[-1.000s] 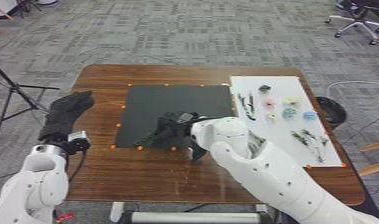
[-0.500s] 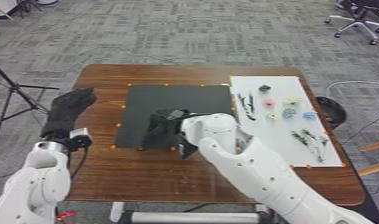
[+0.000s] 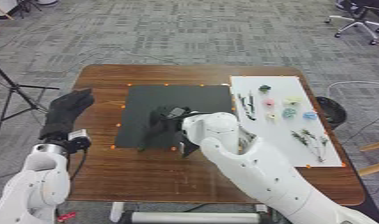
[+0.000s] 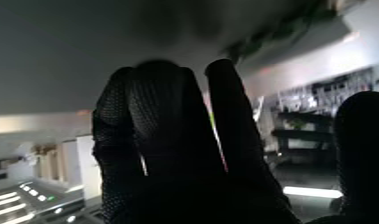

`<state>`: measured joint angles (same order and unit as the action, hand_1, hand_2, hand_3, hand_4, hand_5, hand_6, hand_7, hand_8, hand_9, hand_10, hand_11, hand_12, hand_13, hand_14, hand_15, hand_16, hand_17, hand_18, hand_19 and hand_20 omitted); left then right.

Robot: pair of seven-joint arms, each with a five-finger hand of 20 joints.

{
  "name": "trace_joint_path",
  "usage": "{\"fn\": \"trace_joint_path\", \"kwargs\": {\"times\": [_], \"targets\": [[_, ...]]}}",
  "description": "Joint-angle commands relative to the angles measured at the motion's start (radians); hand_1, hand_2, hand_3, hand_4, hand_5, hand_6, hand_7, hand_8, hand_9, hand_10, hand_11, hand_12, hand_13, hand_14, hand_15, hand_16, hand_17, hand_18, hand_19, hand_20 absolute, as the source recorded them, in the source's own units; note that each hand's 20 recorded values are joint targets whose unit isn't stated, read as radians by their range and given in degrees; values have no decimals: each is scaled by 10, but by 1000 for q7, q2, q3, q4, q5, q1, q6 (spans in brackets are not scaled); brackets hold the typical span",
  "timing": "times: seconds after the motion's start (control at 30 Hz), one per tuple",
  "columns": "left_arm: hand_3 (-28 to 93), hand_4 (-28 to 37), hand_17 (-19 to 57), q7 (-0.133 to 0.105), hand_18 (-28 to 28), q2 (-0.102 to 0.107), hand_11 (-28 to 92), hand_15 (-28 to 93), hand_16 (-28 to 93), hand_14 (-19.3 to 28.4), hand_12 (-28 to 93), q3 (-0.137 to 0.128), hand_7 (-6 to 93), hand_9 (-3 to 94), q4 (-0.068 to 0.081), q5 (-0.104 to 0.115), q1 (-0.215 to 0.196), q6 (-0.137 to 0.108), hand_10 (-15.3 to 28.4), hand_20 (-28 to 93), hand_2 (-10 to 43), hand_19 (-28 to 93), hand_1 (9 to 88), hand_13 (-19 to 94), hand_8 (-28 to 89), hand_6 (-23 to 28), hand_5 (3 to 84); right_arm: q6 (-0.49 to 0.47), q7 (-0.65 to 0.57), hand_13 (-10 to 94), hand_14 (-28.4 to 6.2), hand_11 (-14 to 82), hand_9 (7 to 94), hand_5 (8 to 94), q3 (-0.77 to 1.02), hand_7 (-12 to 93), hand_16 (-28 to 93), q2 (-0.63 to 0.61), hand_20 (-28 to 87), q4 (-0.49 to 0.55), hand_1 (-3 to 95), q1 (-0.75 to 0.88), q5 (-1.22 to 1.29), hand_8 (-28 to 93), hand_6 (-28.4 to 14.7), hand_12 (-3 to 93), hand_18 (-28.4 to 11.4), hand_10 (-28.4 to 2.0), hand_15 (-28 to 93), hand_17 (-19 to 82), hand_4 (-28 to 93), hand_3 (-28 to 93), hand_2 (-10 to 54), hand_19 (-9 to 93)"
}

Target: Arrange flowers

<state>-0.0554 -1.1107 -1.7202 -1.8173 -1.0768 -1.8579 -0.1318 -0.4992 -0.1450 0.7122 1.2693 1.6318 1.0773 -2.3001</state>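
Note:
In the head view my right hand (image 3: 168,118) is over the black mat (image 3: 146,98). In the right wrist view, that hand (image 4: 159,130) has its fingers straight and its thumb apart from them. Beyond the fingertips is a blurred green stem (image 4: 276,31); whether they touch it I cannot tell. My left hand (image 3: 68,109) is held up open at the table's left side. The white board (image 3: 279,159) bears a dark green flower (image 3: 264,88), a pink one (image 3: 269,102), a teal one (image 3: 289,113), a blue one (image 3: 310,115), dark stems (image 3: 251,111) and leafy sprigs (image 3: 308,138).
Small orange markers edge the mat and board on the brown table (image 3: 185,182). A black bin (image 3: 331,111) stands off the right edge. To the left is a tripod (image 3: 15,90), and a black cable runs beside my left wrist.
My right hand and forearm have shifted a little left over the mat. The green piece seen by its fingers a second ago is still in sight in the head view.

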Motion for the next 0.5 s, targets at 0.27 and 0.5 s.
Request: {"fn": "trace_joint_path", "kwargs": {"times": [0.27,0.5], "targets": [[664,-215,76,-147,124,25,254,190,21,179,121,-32,204,500,36,8,-70,-235,145,173,47,101,286,389,-79,51,520,378,-220,687,-143,112,664,595,253,122,270,-407,442,337,289,164,69,-41,-61,183,-239,-176,480,307,-84,576,-43,586],[668,-224,77,-135,121,11,254,190,21,175,120,-37,212,503,21,5,-89,-207,145,179,62,92,291,394,-85,48,524,340,-276,764,-97,224,781,675,338,138,315,-445,511,282,254,192,33,-32,-60,230,-258,-168,612,366,-117,516,-95,731]]}}
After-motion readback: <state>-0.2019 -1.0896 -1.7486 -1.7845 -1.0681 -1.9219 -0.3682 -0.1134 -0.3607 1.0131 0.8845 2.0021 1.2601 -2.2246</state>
